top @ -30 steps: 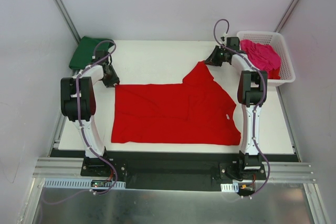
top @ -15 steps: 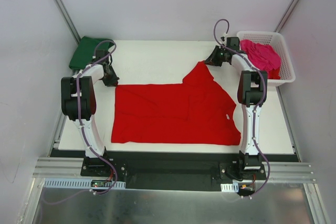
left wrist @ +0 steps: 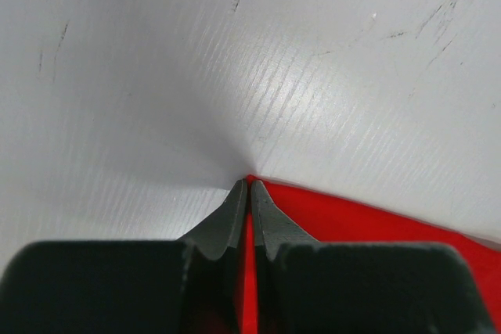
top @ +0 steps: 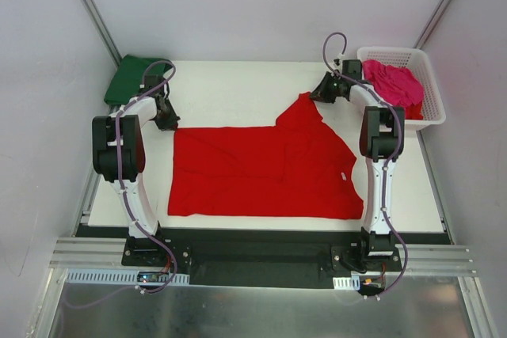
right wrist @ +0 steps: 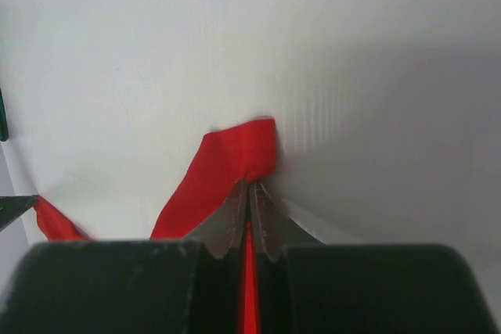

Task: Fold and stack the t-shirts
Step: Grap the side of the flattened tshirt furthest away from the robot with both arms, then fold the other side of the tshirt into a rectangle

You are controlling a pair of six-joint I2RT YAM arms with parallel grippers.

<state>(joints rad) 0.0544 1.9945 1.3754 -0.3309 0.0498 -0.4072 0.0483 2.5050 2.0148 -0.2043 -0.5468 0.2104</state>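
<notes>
The red t-shirt (top: 253, 172) lies spread flat across the middle of the counter (top: 238, 85). Its long near edge runs along the counter's near side, and one sleeve reaches toward the far right. The left claw (top: 168, 122) sits at the shirt's far-left corner. In the left wrist view it is pinched narrow, down at the counter surface, with a strip of the red fabric caught in it. The right claw (top: 318, 91) is at the tip of the far sleeve. In the right wrist view it is likewise clamped narrow on red cloth, and a small fold bunches just beyond it.

The dark green t-shirt (top: 131, 78) lies in a compact heap at the counter's far-left corner, near the left claw and apart from the red one.

At the far-right corner stands a white lattice basket (top: 432, 100), just beside the right arm. The magenta pink t-shirt (top: 392, 83) lies crumpled in it, filling most of it. A redder patch at the basket's near end may be shadow or more cloth; I cannot tell.
</notes>
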